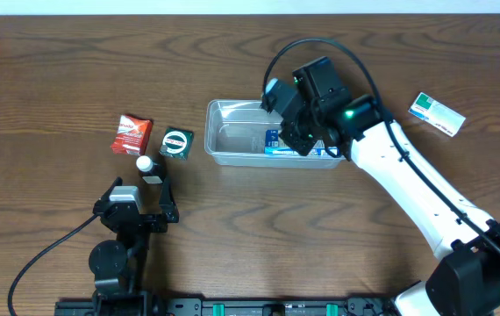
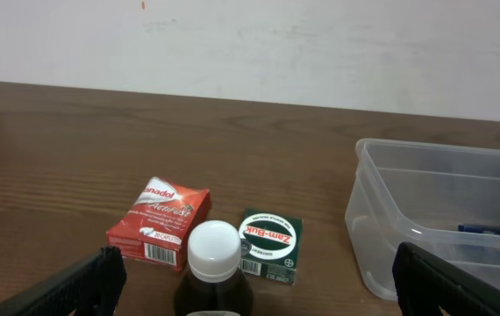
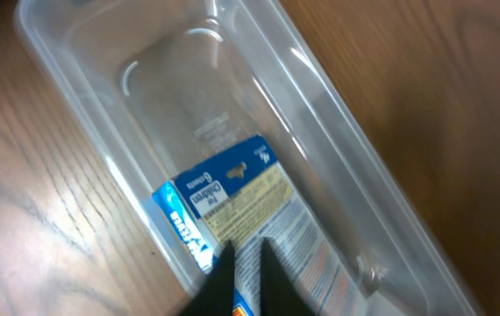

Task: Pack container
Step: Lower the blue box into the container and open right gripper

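The right gripper [image 3: 246, 263] hovers closed over the container [image 1: 232, 136], above a blue box [image 3: 224, 193]. The left gripper [image 1: 142, 191] gapes wide. Nearby sit a red Panadol box [image 2: 158, 224] and a green Zam-Buk box [image 2: 269, 244].

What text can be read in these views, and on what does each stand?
"Panadol": red box, in white letters; its smaller print is blurred.
"Zam-Buk": green box, on its white oval.
"Children": blue-and-white box lying in the tub; the rest is blurred.
White-and-green box on the table: too small to read.
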Controlling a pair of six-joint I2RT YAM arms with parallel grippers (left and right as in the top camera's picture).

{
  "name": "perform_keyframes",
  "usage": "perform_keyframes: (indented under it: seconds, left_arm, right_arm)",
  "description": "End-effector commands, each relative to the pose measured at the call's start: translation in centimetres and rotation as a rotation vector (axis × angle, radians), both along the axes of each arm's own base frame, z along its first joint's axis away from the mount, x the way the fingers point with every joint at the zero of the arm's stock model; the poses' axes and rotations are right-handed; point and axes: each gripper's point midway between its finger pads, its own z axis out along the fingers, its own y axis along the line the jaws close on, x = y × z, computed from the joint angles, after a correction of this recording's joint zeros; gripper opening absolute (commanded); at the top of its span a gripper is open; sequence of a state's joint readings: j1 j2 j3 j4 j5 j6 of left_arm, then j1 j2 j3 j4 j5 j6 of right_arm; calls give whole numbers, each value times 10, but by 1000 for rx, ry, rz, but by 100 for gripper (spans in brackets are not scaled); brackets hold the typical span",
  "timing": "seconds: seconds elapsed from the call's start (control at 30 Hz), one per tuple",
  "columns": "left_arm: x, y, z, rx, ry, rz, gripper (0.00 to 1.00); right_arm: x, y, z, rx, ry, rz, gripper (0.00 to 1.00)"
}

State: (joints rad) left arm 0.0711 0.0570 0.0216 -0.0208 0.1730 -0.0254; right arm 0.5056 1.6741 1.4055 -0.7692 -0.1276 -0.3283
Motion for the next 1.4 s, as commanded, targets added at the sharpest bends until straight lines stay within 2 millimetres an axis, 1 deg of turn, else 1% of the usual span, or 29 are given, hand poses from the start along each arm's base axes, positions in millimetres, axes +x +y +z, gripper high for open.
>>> perform_keyframes:
  seconds: [0.0, 0.2, 0.4, 0.5, 0.7, 1.13, 1.37]
  left_arm:
    - [-1, -1, -17, -1, 51, -7, 98]
    - [-1, -1, -17, -1, 51, -7, 98]
    - [-1, -1, -17, -1, 51, -7, 98]
    - [-1, -1, -17, -1, 51, -7, 98]
    - [-1, -1, -17, -1, 51, -7, 98]
    - [-1, -1, -17, -1, 51, -7, 98]
    - [-1, -1, -17, -1, 51, -7, 98]
  right_arm:
    - [7, -13, 6, 106, 81, -273, 1]
    - [3, -17, 1, 134, 149, -391, 1]
    - [-10, -24, -13, 99, 231, -448, 1]
    - [-15, -27, -20, 74, 261, -452, 1]
    - [-15, -27, -31, 55, 283, -455, 1]
    - [-19, -29, -69, -18, 370, -465, 1]
    - [-21, -30, -81, -42, 396, -468, 1]
